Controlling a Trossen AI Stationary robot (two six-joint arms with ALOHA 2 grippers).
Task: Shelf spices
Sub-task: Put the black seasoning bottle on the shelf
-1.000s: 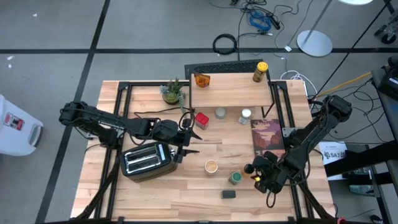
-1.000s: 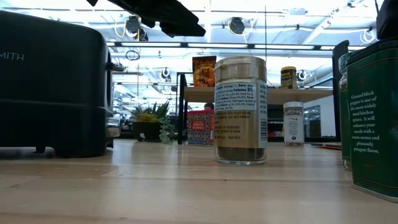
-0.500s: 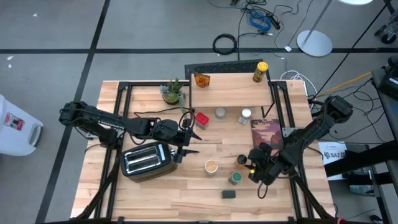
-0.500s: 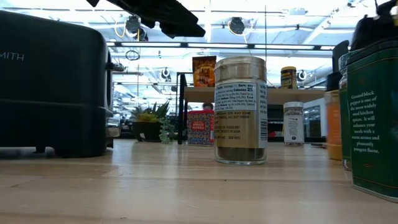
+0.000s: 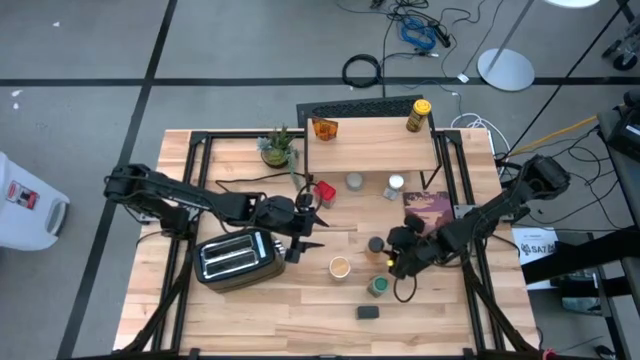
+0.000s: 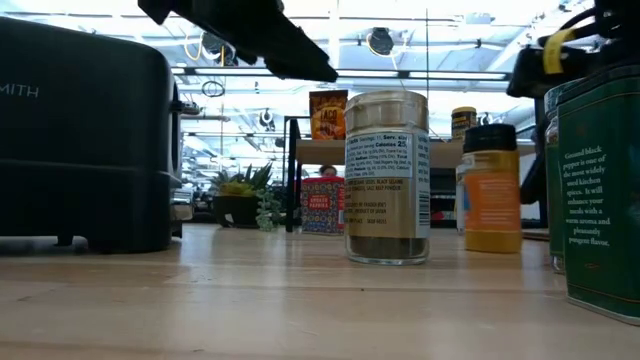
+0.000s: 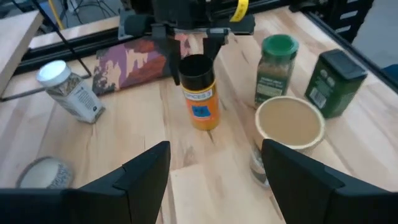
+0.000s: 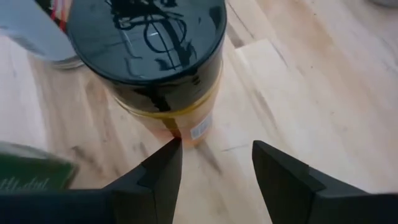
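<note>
Orange black-capped plastic spice bottle (image 5: 377, 246) is standing on the desk (image 5: 300, 300), light, rigid, slick; right hand (image 7: 189, 53) is hovering open beside its cap, gripping nothing; best pinched below the cap.

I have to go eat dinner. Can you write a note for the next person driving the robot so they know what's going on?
Left pincer: open, holding nothing, hovering beside the toaster.
Right pincer: open, low, right behind the orange bottle, which stands on the table; it looks ungripped.
Done: the orange taco packet and yellow jar stand on the shelf.
Left, all on the table: orange bottle, red tin, two silver-lidded jars, tan-lidded jar, green-lidded jar, dark tin.
</note>
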